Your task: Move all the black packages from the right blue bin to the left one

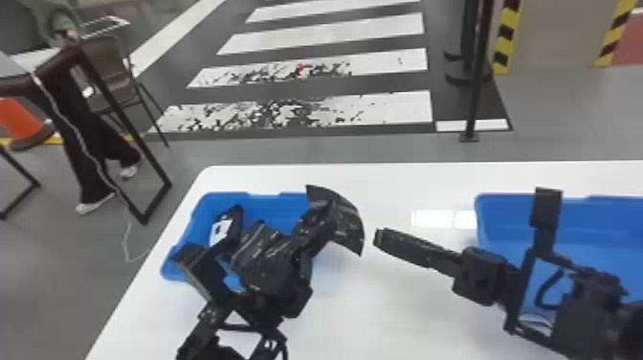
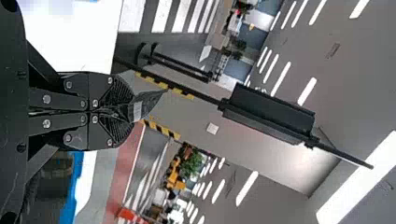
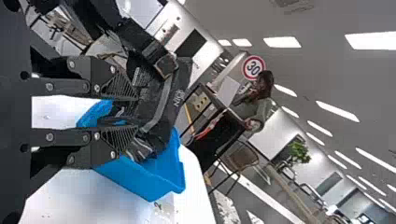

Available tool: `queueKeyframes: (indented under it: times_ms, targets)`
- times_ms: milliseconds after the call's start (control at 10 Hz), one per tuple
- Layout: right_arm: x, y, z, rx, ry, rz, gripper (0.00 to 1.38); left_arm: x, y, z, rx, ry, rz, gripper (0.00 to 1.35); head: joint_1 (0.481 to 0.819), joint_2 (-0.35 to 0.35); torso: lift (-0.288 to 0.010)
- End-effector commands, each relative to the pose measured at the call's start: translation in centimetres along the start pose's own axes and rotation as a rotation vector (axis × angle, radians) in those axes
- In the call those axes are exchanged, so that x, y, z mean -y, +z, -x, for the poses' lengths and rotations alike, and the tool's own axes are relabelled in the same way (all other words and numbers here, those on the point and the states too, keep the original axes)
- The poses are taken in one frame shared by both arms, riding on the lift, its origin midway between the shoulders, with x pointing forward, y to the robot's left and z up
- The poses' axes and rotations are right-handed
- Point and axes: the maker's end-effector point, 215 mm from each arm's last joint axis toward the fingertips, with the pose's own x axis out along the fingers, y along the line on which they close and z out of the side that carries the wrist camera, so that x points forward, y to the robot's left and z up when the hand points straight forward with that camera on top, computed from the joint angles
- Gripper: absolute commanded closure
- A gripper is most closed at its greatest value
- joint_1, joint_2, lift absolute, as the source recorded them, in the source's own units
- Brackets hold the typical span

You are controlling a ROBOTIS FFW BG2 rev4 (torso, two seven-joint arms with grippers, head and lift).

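My left gripper (image 1: pixel 313 227) is over the right side of the left blue bin (image 1: pixel 282 197), shut on a black package (image 1: pixel 348 222) that fans out past the bin's edge. In the left wrist view, the fingertips of the left gripper (image 2: pixel 127 111) meet on the dark package (image 2: pixel 148 103). Black packages, one with a white label (image 1: pixel 221 230), lie in the left bin, partly hidden by the arm. My right gripper (image 1: pixel 399 241) hangs between the bins, pointing left. In the right wrist view, the right gripper (image 3: pixel 128 114) is open, with striped black packages (image 3: pixel 161 109) beyond its fingers.
The right blue bin (image 1: pixel 497 220) stands on the white table (image 1: pixel 382 306), partly covered by my right arm; what it holds is hidden there. Beyond the table are a black post (image 1: pixel 474 95) and a chair (image 1: pixel 107 67).
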Motion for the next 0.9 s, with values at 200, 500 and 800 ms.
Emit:
queueKeyframes:
  times_ms: [200, 500, 800]
  targets:
    - [2.1, 1.8, 2.3, 0.064, -0.052, 0.002, 0.13, -15.6, 0.9, 0.0, 0.003, 0.312, -0.377, 1.22, 0.695, 0.327, -0.132]
    - [6.1, 7.7, 8.3, 0.162, -0.257, 0.257, 0.12, -15.4, 4.5, 0.7, 0.215, 0.352, -0.256, 0.03, 0.695, 0.350, -0.132]
    - [9.1, 12.0, 19.5, 0.347, -0.518, 0.429, 0.11, -8.8, 6.7, -1.4, 0.337, 0.216, -0.256, 0.00, 0.695, 0.204, -0.132]
